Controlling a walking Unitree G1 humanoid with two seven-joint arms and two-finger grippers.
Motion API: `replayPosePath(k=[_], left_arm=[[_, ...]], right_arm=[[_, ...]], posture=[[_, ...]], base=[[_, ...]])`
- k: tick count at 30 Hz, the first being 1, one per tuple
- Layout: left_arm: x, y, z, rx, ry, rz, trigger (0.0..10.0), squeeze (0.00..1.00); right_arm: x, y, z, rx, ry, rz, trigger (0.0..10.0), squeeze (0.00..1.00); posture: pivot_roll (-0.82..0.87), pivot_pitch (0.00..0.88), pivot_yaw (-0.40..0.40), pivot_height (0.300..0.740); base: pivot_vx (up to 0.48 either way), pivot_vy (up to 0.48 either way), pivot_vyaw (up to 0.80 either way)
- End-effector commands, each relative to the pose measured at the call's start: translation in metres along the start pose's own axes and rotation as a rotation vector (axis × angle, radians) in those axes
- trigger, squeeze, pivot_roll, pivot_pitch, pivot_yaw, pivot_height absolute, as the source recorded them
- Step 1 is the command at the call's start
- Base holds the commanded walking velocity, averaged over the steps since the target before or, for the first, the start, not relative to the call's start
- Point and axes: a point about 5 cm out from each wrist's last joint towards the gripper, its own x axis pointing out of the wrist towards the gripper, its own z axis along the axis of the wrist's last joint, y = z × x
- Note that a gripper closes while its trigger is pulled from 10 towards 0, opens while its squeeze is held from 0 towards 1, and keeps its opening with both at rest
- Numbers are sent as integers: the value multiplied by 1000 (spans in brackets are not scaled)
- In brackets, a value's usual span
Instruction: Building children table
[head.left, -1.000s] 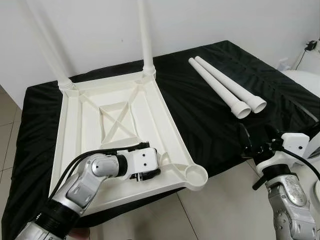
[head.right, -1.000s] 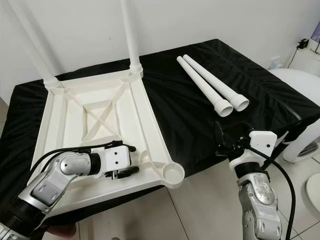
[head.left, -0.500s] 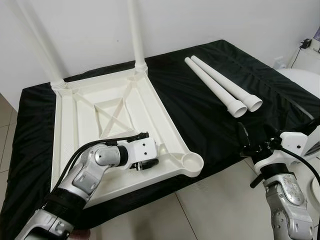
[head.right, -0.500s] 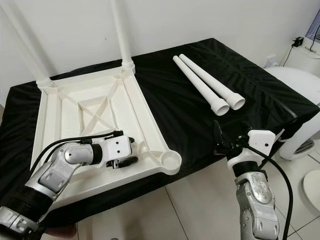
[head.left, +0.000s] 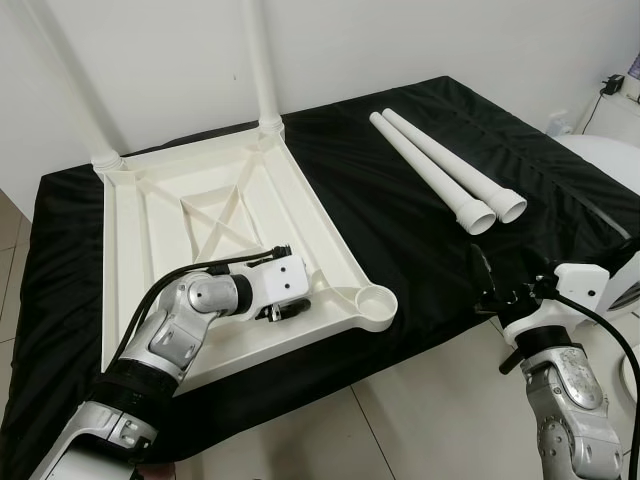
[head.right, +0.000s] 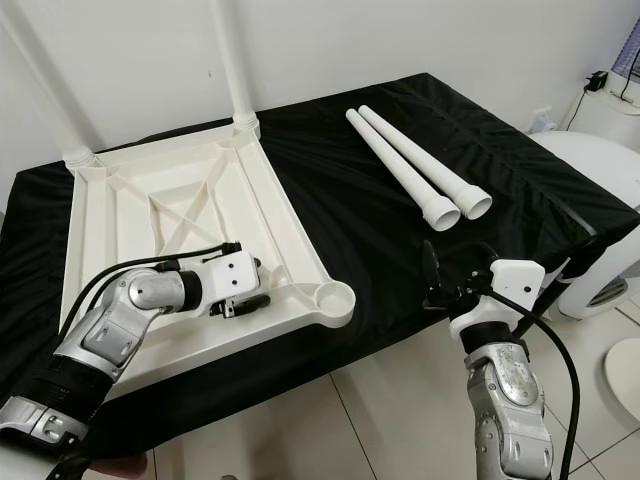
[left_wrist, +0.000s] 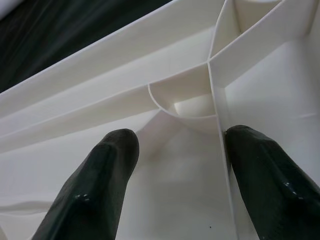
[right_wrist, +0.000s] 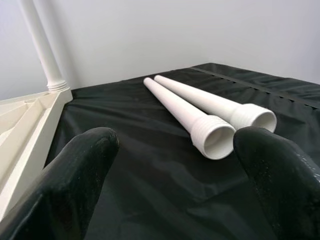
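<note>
A white children's table top (head.left: 160, 250) lies upside down on the black-covered table (head.left: 400, 230). Two white legs (head.left: 258, 60) stand upright in its far corners. Two loose legs (head.left: 430, 170) lie side by side to the right, also seen along the right fingers (right_wrist: 185, 110). My left gripper (head.left: 283, 311) rests open inside the top beside the empty near-right socket (head.left: 372, 303); its fingers (left_wrist: 100, 180) flank a thin rib below the socket (left_wrist: 192, 107). My right gripper (head.left: 497, 288) hovers open off the table's front edge, pointing at the loose legs and holding nothing.
A white wall runs close behind the table. A rounded white appliance (head.left: 610, 160) stands at the far right. Tiled floor (head.left: 400, 420) lies below the table's front edge.
The table top has slid back and leftward with my left gripper inside it; its near-right corner no longer overhangs the front edge. The right gripper has barely moved.
</note>
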Motion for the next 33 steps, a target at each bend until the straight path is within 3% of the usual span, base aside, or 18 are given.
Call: replayPosePath(k=[1, 2, 3, 5, 10, 12, 15, 16, 18, 19, 20, 24, 26, 30, 33], left_arm=[[-10, 20, -2, -16, 12, 348, 10000, 0], [-15, 12, 4, -80, -38, 300, 10000, 0], [-15, 12, 4, -80, -38, 300, 10000, 0], [-24, 4, 16, -164, -129, 234, 10000, 0], [-33, -1, 29, -256, -234, 181, 10000, 0], [-35, 1, 34, -289, -274, 188, 10000, 0], [-39, 24, 46, -432, -382, 332, 10000, 0], [-39, 24, 46, -432, -382, 332, 10000, 0], [-40, 42, 44, -501, -350, 486, 10000, 0], [-40, 42, 44, -501, -350, 486, 10000, 0], [-39, 54, 39, -546, -312, 573, 10000, 0], [-39, 62, 35, -601, -290, 633, 10000, 0], [-36, 76, 26, -667, -247, 741, 10000, 0], [-33, 83, 16, -726, -186, 789, 10000, 0], [-34, 88, 14, -718, -176, 817, 10000, 0]], right_arm=[[0, 3, -1, 14, 6, 15, 10000, 0], [0, 3, -2, 15, 12, 28, 10000, 0], [0, 3, -2, 15, 12, 28, 10000, 0], [2, 4, -4, 19, 20, 47, 10000, 0], [7, 5, -6, 24, 24, 68, 10000, 0], [10, 6, -6, 25, 24, 77, 10000, 0], [28, 9, -5, 37, 26, 93, 10000, 0], [28, 9, -5, 37, 26, 93, 10000, 0], [42, 5, -5, 13, 46, 70, 10000, 0], [42, 5, -5, 13, 46, 70, 10000, 0], [52, 0, -4, 2, 47, 32, 10000, 0], [60, -6, -4, -9, 52, -15, 10000, 0], [74, -11, -4, -6, 73, -75, 10000, 0], [85, -13, -2, -2, 70, -114, 10000, 0], [90, -17, 0, -18, 64, -151, 10000, 0]], posture=[[-162, 90, 94, 740], [-159, 88, 92, 740], [-159, 88, 92, 740], [-144, 82, 83, 740], [-129, 78, 71, 740], [-118, 74, 63, 740], [-101, 63, 44, 740], [-101, 63, 44, 740], [-98, 58, 38, 740], [-98, 58, 38, 740], [-93, 50, 28, 740], [-93, 47, 24, 740], [-94, 43, 19, 740], [-102, 48, 10, 740], [-103, 54, 10, 740]], base=[[0, 0, 0], [0, 0, 0], [0, 0, 0], [0, 0, 0], [0, 0, 0], [0, 0, 0], [0, 0, 0], [0, 0, 0], [0, 0, 0], [0, 0, 0], [0, 0, 0], [0, 0, 0], [0, 0, 0], [0, 0, 0], [0, 0, 0]])
